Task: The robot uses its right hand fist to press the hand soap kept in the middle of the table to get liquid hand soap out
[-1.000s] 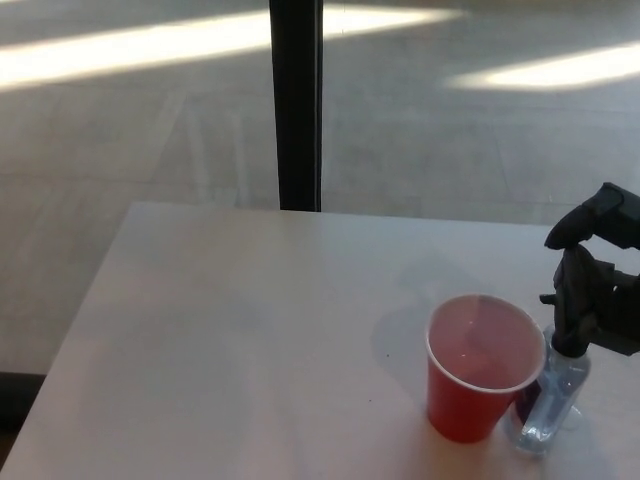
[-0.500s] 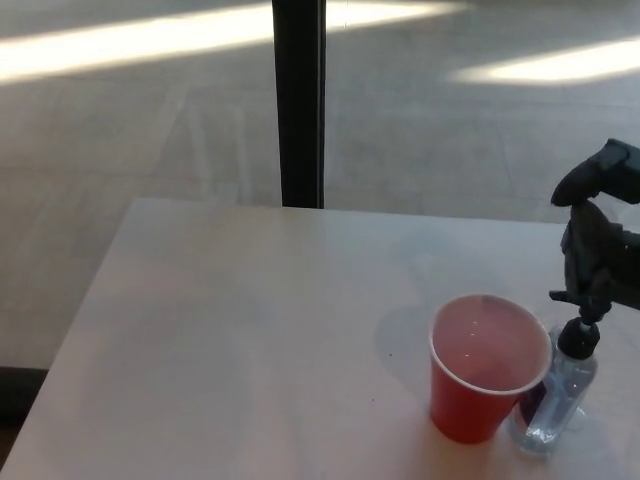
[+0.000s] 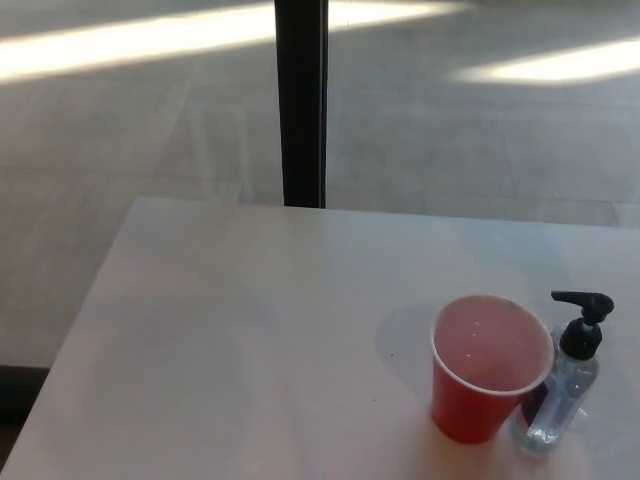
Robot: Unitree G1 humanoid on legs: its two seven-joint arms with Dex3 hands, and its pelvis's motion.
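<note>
Floor [image 3: 150,130] of pale grey fills the upper part of the head view, crossed by two bright bands of light, with a dark upright post [image 3: 301,100] standing on it just behind the far edge of the desk [image 3: 230,330]. The desk is pale and smooth and takes up the lower part of the view. A red cup [image 3: 487,368] stands open and upright on its right side, casting a soft shadow to its left. Just beside the cup, on its right and touching or nearly touching it, stands the hand soap [image 3: 567,378], a clear bottle with a black pump top whose spout points left, over the cup's rim. No robot hand shows in the view, neither left nor right, so places cannot be given relative to one and their state cannot be told
</note>
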